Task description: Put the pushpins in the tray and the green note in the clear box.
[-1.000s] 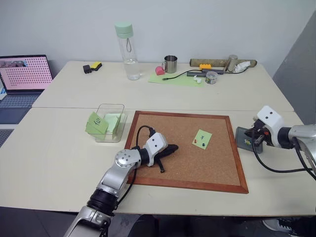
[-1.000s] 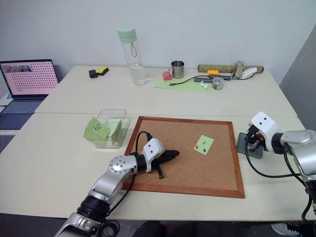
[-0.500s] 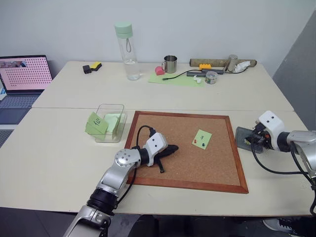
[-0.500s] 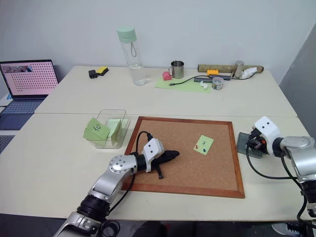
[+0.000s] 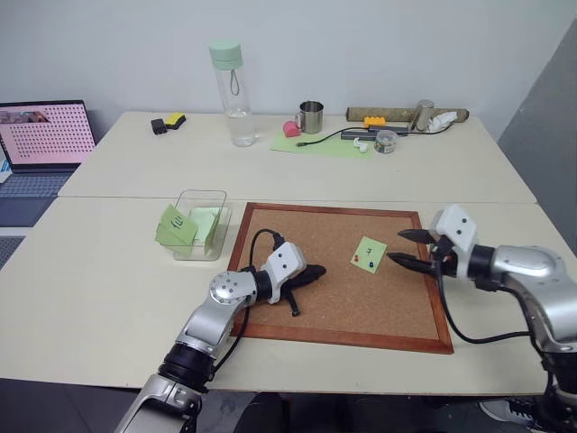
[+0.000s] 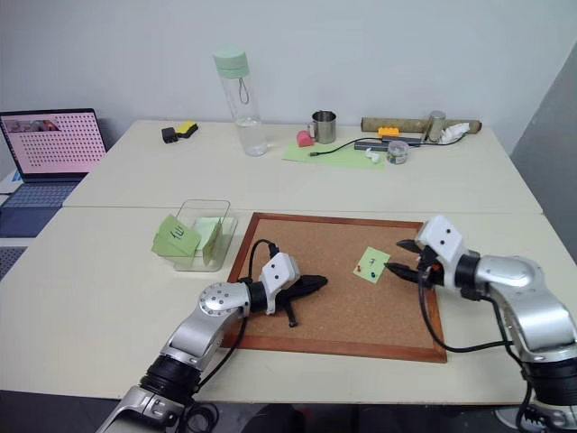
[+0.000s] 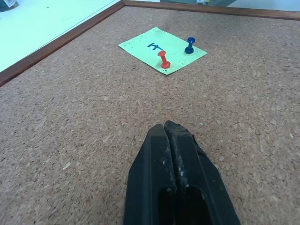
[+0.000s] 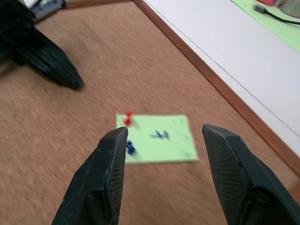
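Observation:
The green note [image 5: 369, 253] lies flat on the corkboard [image 5: 343, 302], right of centre, with a dark mark on it. Two pushpins stand in the note, a red pushpin [image 7: 163, 58] and a blue pushpin [image 7: 190, 45]. My right gripper [image 5: 397, 246] hovers open over the board's right edge, its tips just right of the note, which shows between its fingers [image 8: 110, 178] in the right wrist view. My left gripper [image 5: 317, 270] hovers shut and empty above the board, left of the note. The clear box [image 5: 203, 193] stands left of the board with green notes inside. My right hand hides the tray.
A water bottle [image 5: 232, 90], a metal cup [image 5: 311, 116], a pale-green mat [image 5: 329, 146] and small clutter stand along the far table. A laptop [image 5: 45, 135] sits at the far left. The board's raised wooden frame [image 5: 440, 307] runs under my right wrist.
My right gripper has swung left from beside the board to its right edge next to the note, and its jaws have opened. The left arm has not moved.

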